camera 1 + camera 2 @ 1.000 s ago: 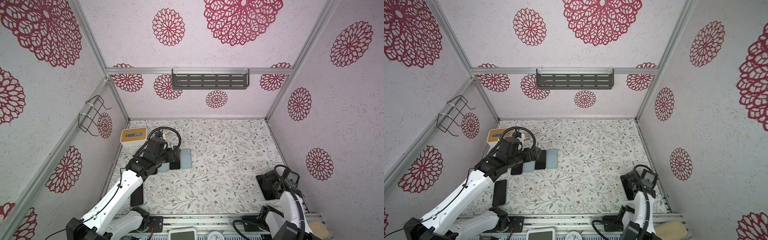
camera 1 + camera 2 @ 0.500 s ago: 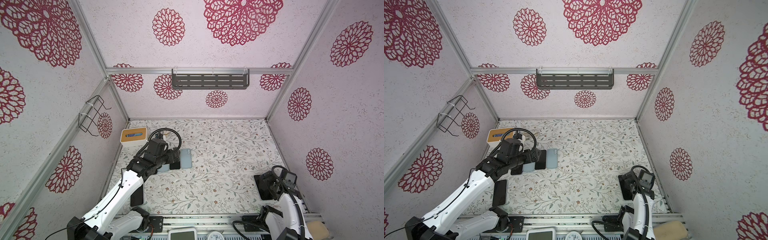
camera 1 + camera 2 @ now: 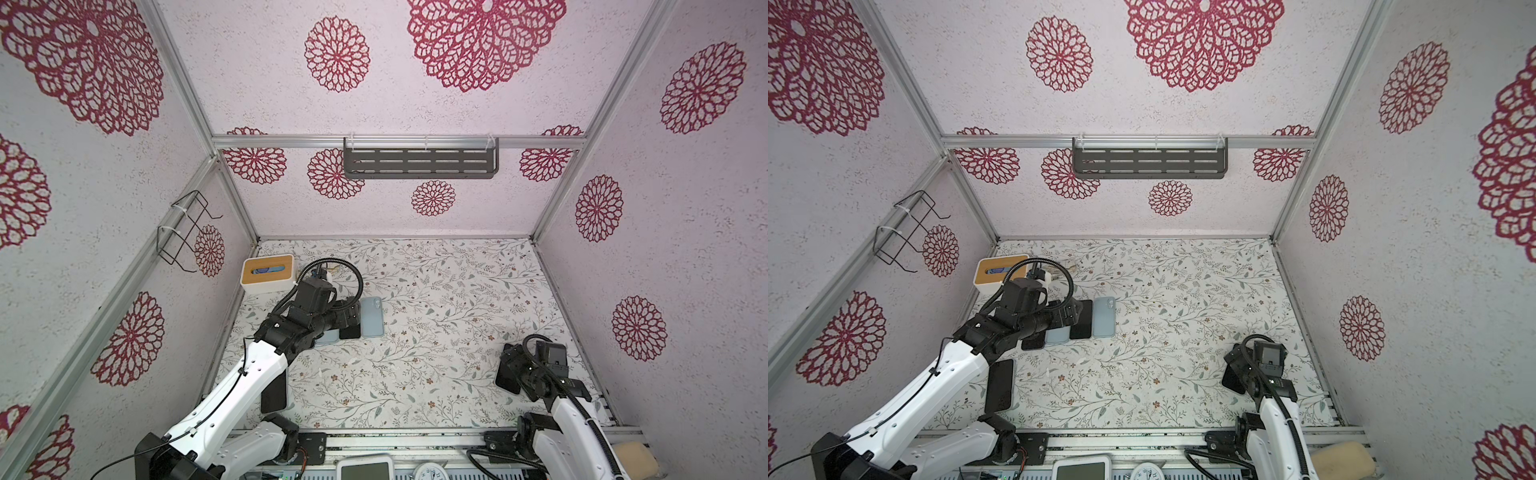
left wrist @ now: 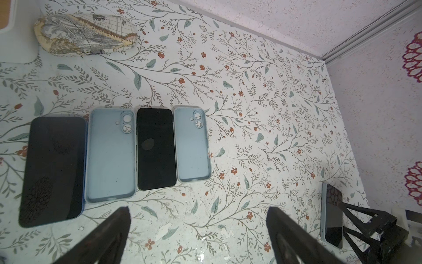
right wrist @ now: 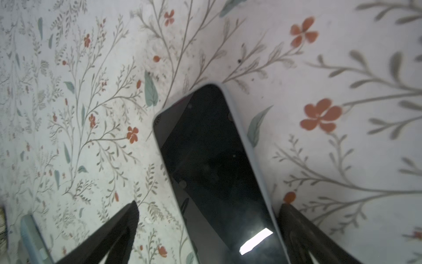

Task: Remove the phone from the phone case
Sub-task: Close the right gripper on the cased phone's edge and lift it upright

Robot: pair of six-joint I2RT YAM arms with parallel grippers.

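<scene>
- The right hand [image 5: 209, 205] is held low over the near right part of the tabletop [image 3: 436, 291], with its fingers spread wide apart.
- The phone [image 5: 205, 160] is seen lying flat between those fingers, its dark screen facing up.
- The phone is seated in the phone case [image 4: 323, 212], whose pale blue-grey rim is shown along its edges.
- In the right wrist view one finger [image 5: 301, 228] is placed just beside a long edge of the case, and the other is kept well apart from it. Whether the nearer finger touches the rim cannot be told. Nothing is clamped.
- The left hand [image 4: 198, 208] is held above the far left part of the tabletop. Its fingers are also spread apart, and nothing is held between them.
- Ahead of the left hand, four items are laid side by side in a close row:
  - a dark-screened phone with a blue edge [image 4: 52, 169]
  - an empty pale blue case [image 4: 110, 155]
  - a bare black phone [image 4: 156, 148]
  - a second empty case [image 4: 191, 146]
- Beyond the row, a patterned pouch [image 4: 84, 34] and a white box with a wooden lid [image 3: 268, 274] are set by the far left corner.
- A further dark phone [image 3: 999, 384] is laid near the front left edge, partly hidden by the left arm in the top left view.
</scene>
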